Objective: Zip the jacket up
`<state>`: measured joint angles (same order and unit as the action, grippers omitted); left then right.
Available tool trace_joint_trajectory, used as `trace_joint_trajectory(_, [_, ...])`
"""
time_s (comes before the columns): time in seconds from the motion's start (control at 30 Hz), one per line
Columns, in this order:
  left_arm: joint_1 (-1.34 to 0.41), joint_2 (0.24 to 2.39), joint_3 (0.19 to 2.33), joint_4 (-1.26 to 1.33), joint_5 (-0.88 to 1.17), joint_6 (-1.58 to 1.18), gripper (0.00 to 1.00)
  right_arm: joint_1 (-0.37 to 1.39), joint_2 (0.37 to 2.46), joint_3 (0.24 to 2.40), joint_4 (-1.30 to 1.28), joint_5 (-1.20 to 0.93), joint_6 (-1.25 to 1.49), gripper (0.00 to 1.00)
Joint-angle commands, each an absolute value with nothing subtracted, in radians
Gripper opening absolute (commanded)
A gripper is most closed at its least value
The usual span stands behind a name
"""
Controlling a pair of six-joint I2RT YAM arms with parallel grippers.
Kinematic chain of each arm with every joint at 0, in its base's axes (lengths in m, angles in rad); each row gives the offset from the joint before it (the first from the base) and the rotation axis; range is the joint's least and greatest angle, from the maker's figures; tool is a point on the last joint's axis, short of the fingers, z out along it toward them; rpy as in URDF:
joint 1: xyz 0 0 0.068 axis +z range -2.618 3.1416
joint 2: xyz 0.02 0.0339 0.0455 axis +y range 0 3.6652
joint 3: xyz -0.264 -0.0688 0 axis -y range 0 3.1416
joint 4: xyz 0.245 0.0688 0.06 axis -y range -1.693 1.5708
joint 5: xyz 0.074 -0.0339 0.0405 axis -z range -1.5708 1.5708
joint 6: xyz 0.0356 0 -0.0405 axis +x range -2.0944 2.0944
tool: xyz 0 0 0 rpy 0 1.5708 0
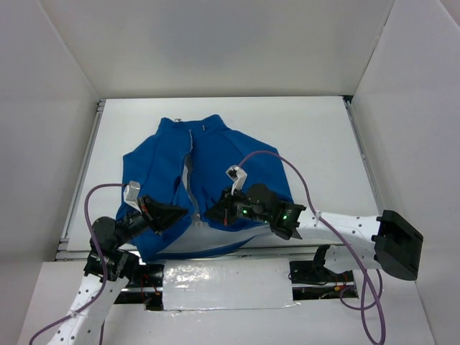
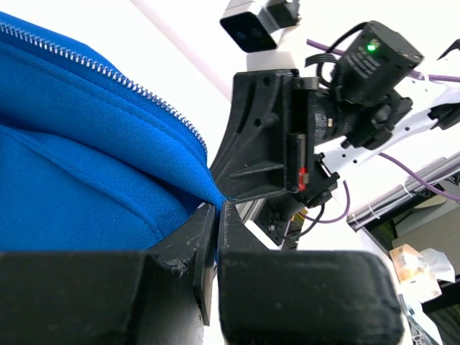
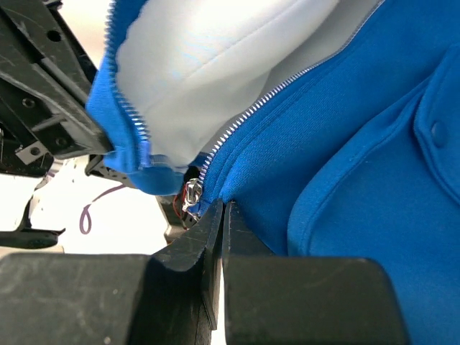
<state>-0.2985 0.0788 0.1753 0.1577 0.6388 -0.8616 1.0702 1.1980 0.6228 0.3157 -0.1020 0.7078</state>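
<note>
The jacket [image 1: 215, 162] lies spread on the surface [image 1: 309, 136], soft and floppy, I'd say. The left end effector [image 1: 183, 213] and right end effector [image 1: 215, 210] both pinch its hem beside the zipper slider [image 3: 192, 195]; hold there.

White table [image 1: 302, 129], shiny foil patch [image 1: 226, 285]

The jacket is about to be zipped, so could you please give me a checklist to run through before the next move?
1. Hem pinched by left hand: ok, shut on the jacket.
2. Hem pinched by right hand: ok, shut on blue fabric beside the slider.
3. Zipper teeth meshed: not ok, the rows gape over the lining.
4. Slider pull gripped: cannot tell.
5. Collar end resting on the table: ok.
</note>
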Motion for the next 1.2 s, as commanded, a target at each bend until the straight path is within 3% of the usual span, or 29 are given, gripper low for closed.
trace_joint_trajectory(0.0, [-0.298,0.078,0.181,0.273,0.69,-0.879,0.0,1.046,1.146,0.601,0.428,-0.156,0.693,0.0])
trace_joint_trajectory(0.4, [-0.298,0.08,0.158,0.296,0.716,-0.882,0.0,1.026,1.123,0.58,0.492,-0.253,0.696,0.0])
trace_joint_trajectory(1.17, [-0.298,0.107,0.152,0.322,0.735,-0.882,0.0,1.026,1.123,0.607,0.483,-0.233,0.709,0.0])
